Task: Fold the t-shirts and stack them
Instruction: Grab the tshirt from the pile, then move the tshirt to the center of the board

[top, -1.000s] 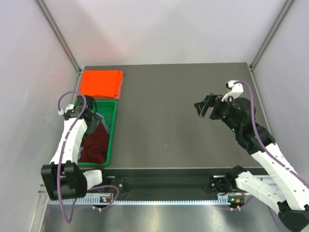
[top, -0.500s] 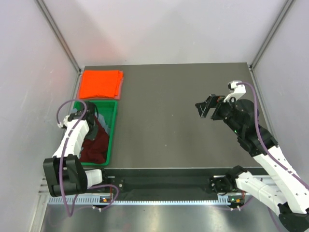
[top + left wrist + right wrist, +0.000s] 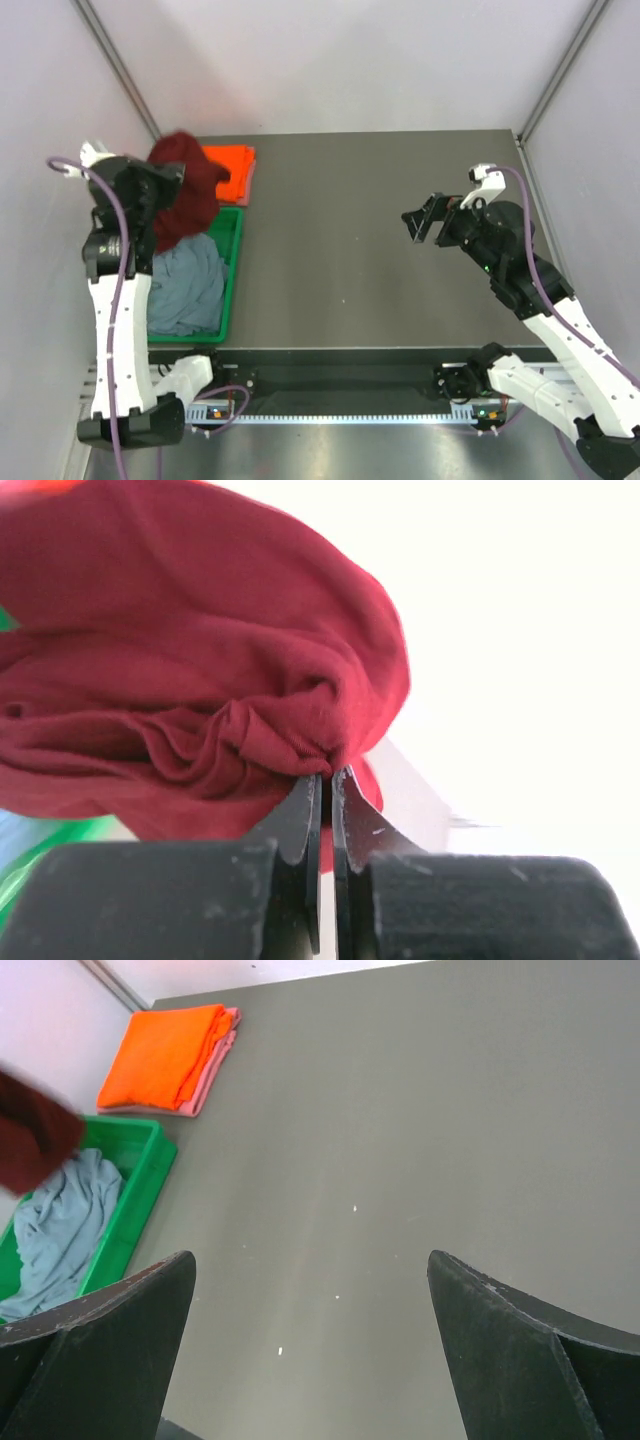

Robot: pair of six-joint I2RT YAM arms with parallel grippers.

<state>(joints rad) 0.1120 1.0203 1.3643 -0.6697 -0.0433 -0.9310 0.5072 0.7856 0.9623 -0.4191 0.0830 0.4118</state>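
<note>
Clamping the maroon shirt [image 3: 185,195], the left gripper [image 3: 327,773] holds it aloft near the green tray [image 3: 232,270]; the right gripper [image 3: 424,222] gapes empty.

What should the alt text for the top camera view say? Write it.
The left gripper holds a bunched dark red shirt above a green tray with a grey-blue shirt in it. A folded orange shirt lies beyond the tray; the right gripper hangs open over the table.

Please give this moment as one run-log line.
left fingers: shut on maroon t-shirt, held in air | right fingers: open, empty | grey-blue t-shirt: crumpled in green tray | orange t-shirt: folded, beyond tray
</note>
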